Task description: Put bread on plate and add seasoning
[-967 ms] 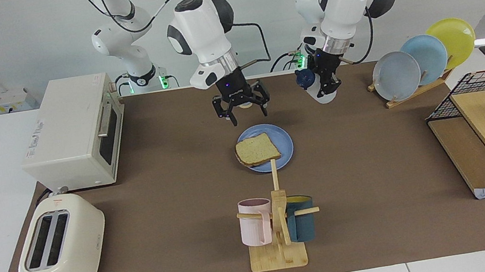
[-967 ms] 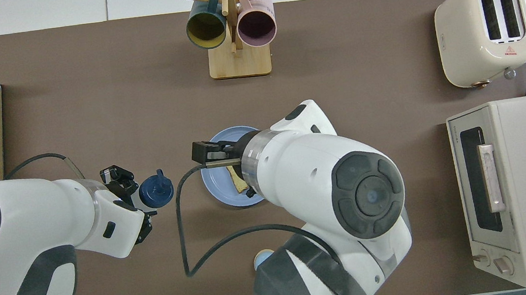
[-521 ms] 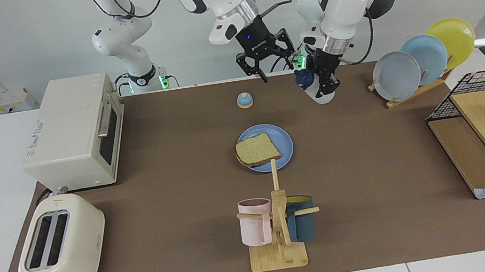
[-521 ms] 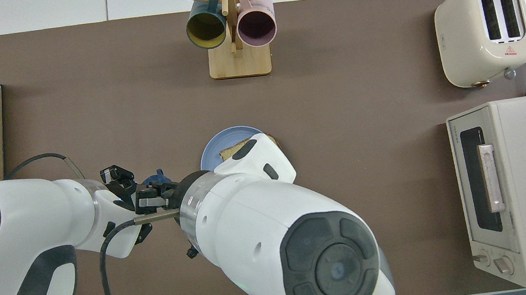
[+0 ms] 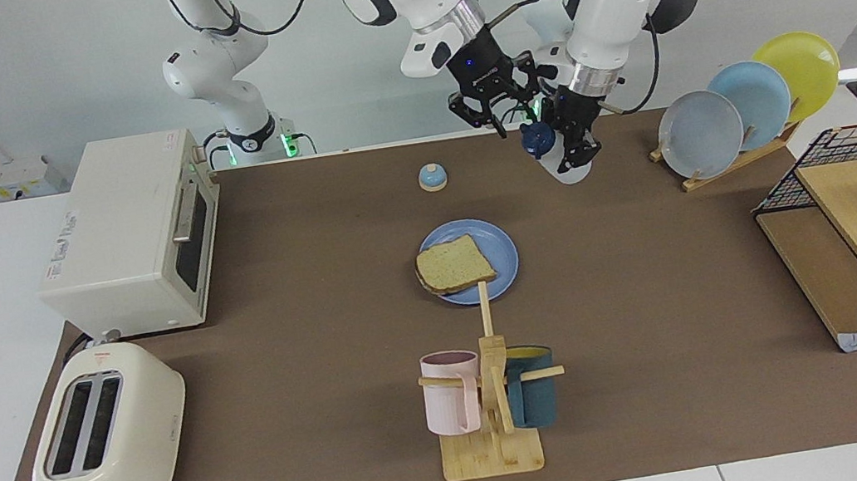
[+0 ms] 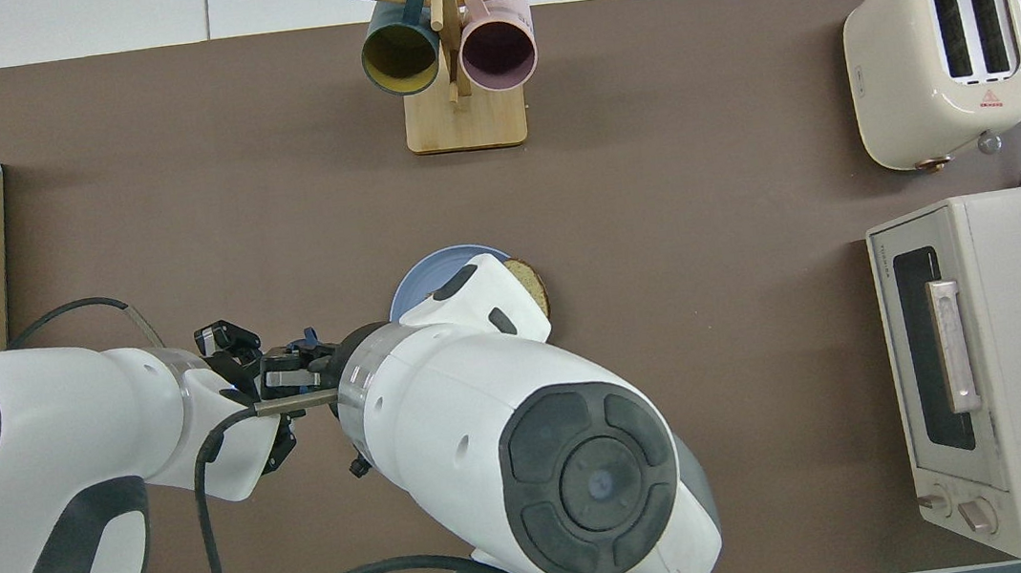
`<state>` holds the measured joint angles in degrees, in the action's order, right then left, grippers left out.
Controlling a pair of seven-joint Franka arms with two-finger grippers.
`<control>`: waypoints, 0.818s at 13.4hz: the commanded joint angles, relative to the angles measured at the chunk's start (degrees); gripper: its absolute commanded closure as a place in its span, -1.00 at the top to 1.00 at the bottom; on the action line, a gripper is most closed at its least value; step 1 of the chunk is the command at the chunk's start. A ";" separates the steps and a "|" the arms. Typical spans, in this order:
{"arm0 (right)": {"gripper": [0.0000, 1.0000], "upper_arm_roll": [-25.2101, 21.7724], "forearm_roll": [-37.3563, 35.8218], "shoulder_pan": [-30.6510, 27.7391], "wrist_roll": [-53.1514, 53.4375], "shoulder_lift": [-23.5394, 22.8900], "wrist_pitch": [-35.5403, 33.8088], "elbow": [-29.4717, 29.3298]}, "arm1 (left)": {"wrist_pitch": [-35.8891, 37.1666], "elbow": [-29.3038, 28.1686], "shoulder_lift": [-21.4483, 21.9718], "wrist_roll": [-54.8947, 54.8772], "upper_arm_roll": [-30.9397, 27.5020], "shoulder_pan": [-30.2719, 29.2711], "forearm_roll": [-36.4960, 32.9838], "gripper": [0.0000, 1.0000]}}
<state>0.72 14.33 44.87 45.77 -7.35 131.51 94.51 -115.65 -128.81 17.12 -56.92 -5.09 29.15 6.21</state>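
Currently, left gripper (image 5: 576,142) clamps seasoning (image 5: 557,153) aloft; right gripper (image 5: 495,105), fingers apart, reaches its cap; bread (image 5: 454,264) waits on plate (image 5: 499,246).

both arms were glossy white with dark grey joint caps and silver wrist rings. black cables looped along them. the hands were black, and green lights glowed at the bases.

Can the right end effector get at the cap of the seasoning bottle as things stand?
Probably yes. The right end effector, open, is raised right beside the cap of the seasoning, which the left end effector holds by its body, leaving the cap exposed.
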 commanded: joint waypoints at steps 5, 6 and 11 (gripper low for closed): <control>-0.43 0.07 0.09 -0.04 0.29 -0.47 0.86 -0.47 | -1.59 -1.88 1.69 -0.30 -0.62 0.65 1.26 -1.00; -0.44 0.15 0.09 -0.04 0.29 -0.47 0.86 -0.55 | -1.51 -1.88 1.69 -0.30 -0.62 0.65 1.26 -1.00; -1.00 0.07 0.17 -0.04 0.29 -0.47 0.86 -0.55 | -1.51 -1.88 1.69 -0.30 -0.62 0.65 1.26 -1.00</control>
<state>0.74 14.33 44.93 45.77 -7.39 131.63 94.48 -115.75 -128.84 17.12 -56.91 -5.09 29.15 6.44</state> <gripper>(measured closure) 0.824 0.533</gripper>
